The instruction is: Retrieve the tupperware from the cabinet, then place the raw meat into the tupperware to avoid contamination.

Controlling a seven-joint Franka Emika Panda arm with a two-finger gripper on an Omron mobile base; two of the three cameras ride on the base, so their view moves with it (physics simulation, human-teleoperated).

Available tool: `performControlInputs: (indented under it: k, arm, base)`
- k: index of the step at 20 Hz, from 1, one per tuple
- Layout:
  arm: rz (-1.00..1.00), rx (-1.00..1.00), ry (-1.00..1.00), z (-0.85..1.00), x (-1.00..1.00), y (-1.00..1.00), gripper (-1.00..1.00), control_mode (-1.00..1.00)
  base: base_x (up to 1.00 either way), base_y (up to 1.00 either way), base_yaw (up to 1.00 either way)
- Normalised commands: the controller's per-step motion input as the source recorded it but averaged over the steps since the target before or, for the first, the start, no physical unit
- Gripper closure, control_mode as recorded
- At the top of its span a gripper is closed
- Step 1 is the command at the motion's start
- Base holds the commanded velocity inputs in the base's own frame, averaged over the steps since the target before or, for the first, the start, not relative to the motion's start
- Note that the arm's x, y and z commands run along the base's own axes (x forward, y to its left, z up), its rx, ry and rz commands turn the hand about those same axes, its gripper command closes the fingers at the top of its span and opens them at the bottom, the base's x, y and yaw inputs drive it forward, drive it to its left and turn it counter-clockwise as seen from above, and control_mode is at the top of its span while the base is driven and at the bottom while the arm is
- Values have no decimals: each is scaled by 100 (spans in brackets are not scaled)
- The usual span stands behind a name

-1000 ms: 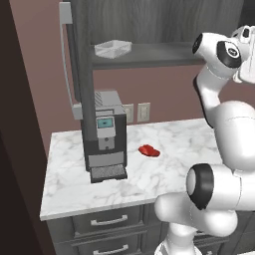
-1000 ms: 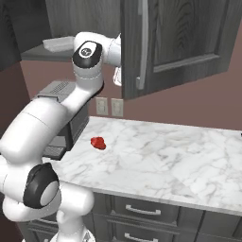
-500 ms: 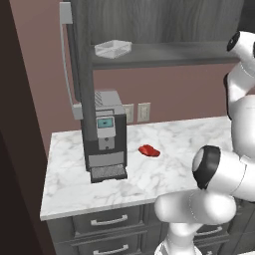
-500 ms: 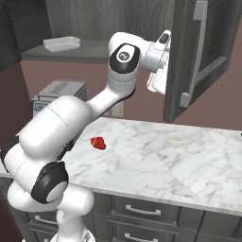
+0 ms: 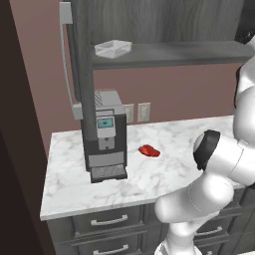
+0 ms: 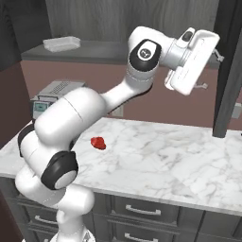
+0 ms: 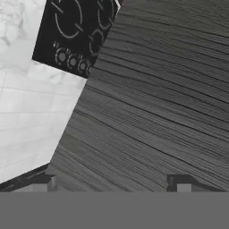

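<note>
**Cabinet open, tupperware not yet fetched, meat untouched**

The cabinet stands open: its left door is swung out edge-on in front of the coffee machine, silver bar handle facing out, and a right door hangs open past the arm. So the opening step looks done

The tupperware sits on the cabinet's bottom shelf, above the coffee machine and slightly to its right, apart from the robot. In the right base view the same clear container rests at the far left end of the shelf, above the machine. Retrieval has not started as far as the pictures show

The raw meat lies on the marble counter, just right of the coffee machine's base, nothing touching it; also seen as a red lump on the counter right of the machine

The gripper is up at shelf height, far to the right of the coffee machine, next to the right door, well apart from the tupperware. Fingers are spread wide with nothing between them; the hand view shows the two tips set far apart against dark wood grain, nothing gripped

Judged left to do: swing the arm back across the shelf toward the coffee machine side, grasp the tupperware, set it down on the counter, then pick the meat and drop it in. Roughly a first step of several complete; both pick-ups remain
</note>
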Motion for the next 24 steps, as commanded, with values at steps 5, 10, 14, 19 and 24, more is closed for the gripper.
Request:
performControlInputs:
  k: [5, 10, 14, 19, 24]
  arm:
    - [3, 0, 0, 0, -5, 39, -100, -100]
    - [17, 3, -4, 0, -7, 80, -100, -100]
    - [-3, 19, -17, -2, -5, 85, -100, -100]
    - [-17, 30, -28, 8, -14, 44, -100, -100]
    - [-24, 36, -33, 15, -14, 16, -100, -100]
  base:
    - [0, 0, 0]
    - [0, 0, 0]
    - [0, 0, 0]
    - [0, 0, 0]
    - [0, 0, 0]
